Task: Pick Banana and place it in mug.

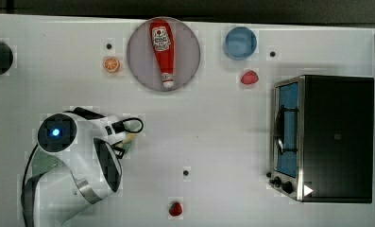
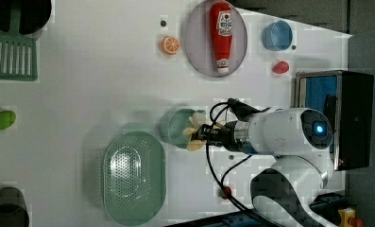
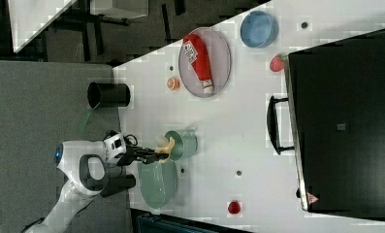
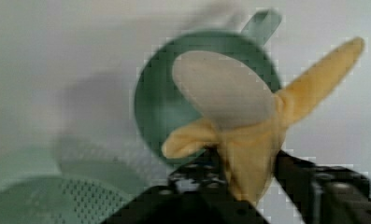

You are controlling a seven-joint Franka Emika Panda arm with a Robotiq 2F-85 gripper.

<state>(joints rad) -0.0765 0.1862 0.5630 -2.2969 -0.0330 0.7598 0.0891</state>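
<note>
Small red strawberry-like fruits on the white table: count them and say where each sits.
2. One red fruit lies between the blue bowl and the toaster oven; the other near the top view's bottom edge. More may be hidden.

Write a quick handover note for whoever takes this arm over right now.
Hand: shut on the peeled yellow toy banana, fingers at its lower end.
Banana: held over the small pale teal-green mug; its white flesh tip points at the mug's opening, not yet inside.
Mug: upright on the white table, beside the oval green perforated colander.
Done: pick-up.
Left: lower and release it into the mug.
</note>
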